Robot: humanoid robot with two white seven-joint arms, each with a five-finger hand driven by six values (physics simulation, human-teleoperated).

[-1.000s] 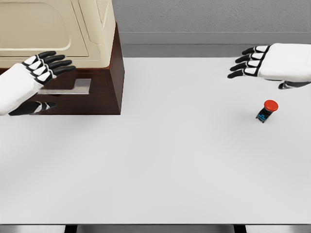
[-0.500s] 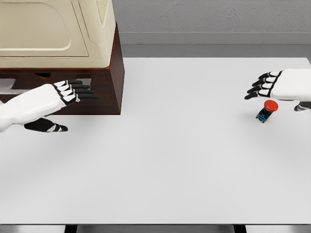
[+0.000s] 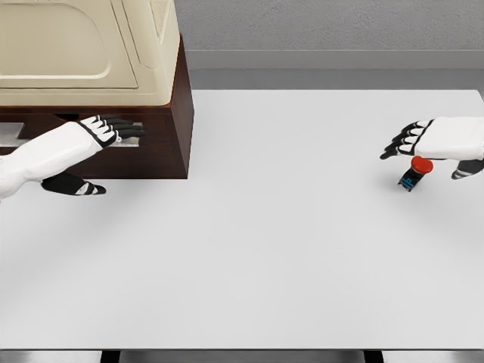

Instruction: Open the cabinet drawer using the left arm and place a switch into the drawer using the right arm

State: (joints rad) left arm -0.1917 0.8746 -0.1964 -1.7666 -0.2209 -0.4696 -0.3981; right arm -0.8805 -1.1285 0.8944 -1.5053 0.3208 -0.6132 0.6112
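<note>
Simulated lab: bare white table (image 3: 265, 265)

White table (image 3: 249, 249), seemingly grey wall (image 3: 325, 26)

White arms, black-and-white fingered robot hands (image 3: 113, 128)

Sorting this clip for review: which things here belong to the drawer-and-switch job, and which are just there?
Part of the job:
- cabinet drawer, dark wood, closed or nearly so
- drawer handle, at the left hand
- switch, red-capped, on the table under the right hand

Just there:
- cream appliance on top of the cabinet
- white table
- grey back wall
</note>
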